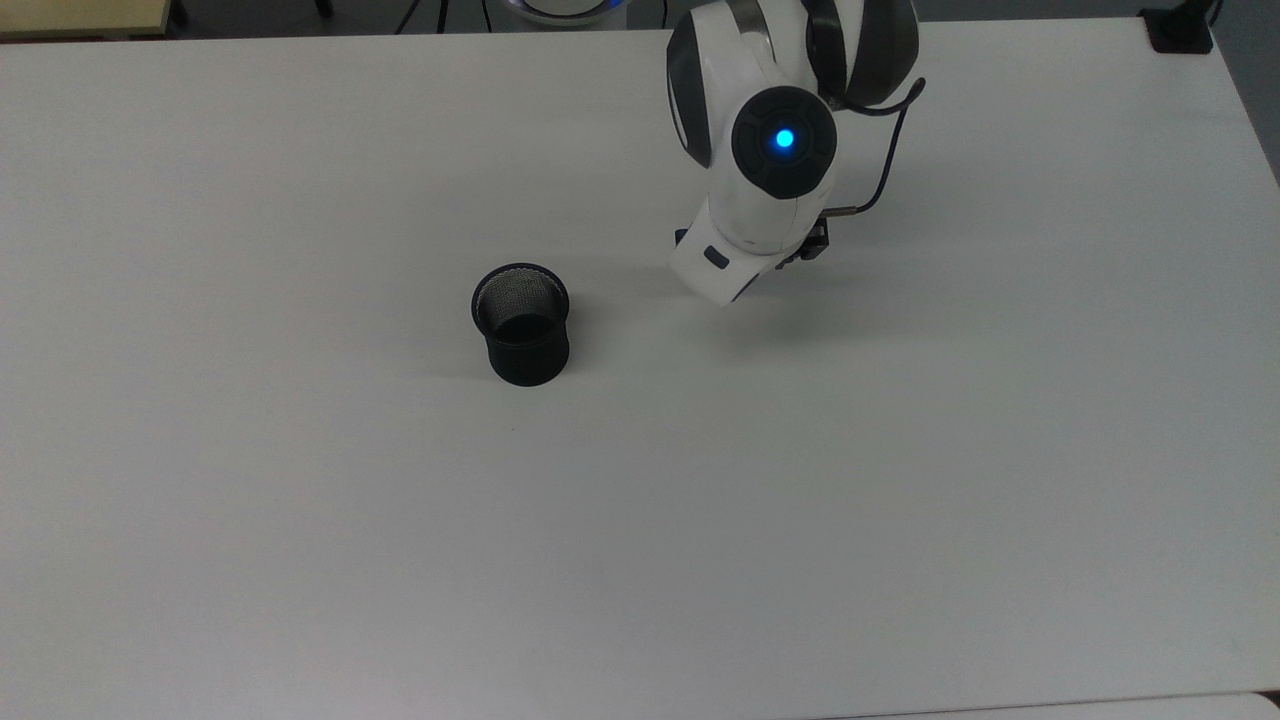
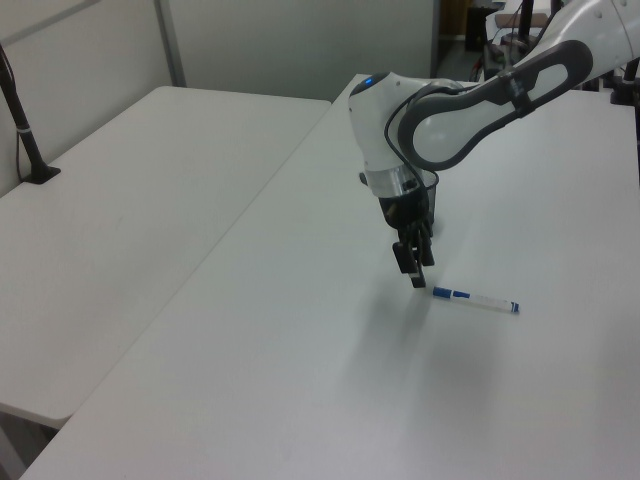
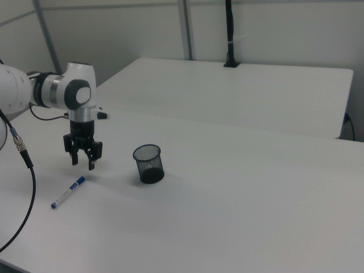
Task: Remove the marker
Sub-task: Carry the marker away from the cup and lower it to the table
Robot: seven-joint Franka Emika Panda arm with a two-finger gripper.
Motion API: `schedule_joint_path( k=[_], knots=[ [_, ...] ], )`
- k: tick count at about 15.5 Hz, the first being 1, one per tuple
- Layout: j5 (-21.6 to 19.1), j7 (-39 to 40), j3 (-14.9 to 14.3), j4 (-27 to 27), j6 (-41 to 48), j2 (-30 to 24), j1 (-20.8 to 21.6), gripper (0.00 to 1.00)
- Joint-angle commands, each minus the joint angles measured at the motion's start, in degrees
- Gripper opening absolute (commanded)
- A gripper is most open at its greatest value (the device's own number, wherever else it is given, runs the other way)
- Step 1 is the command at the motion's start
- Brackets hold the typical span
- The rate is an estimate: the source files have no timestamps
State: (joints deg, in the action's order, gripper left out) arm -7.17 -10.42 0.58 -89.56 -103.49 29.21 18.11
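Note:
The marker [image 2: 475, 299], white-barrelled with a blue cap, lies flat on the white table [image 2: 300, 350]; the right view has the marker [image 3: 67, 192] near its lower left. My gripper [image 2: 413, 275] hangs just above the table, a short way off the marker's capped end and apart from it. From the right view the gripper [image 3: 82, 163] stands open, with nothing between its fingers. The arm's white body [image 1: 760, 200] covers the marker in the top view.
A black mesh cup [image 1: 521, 322] stands upright toward the top view's left of the arm, and the cup [image 3: 148, 163] is on the right view's right of the gripper. A second white table [image 2: 130, 200] adjoins on the left view's left.

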Motion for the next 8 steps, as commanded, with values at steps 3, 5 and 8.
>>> schedule_joint_path(
  k=[3,5,8],
  knots=[
    [4.4,-0.8,-0.5,-0.4,0.0,-9.2,-2.4,1.0],
    [6.2,-0.8,-0.5,-0.5,1.2,-12.7,-4.6,1.0],
    [7.2,-0.4,-0.5,-0.6,3.6,-17.7,-8.5,1.0]
  ],
)
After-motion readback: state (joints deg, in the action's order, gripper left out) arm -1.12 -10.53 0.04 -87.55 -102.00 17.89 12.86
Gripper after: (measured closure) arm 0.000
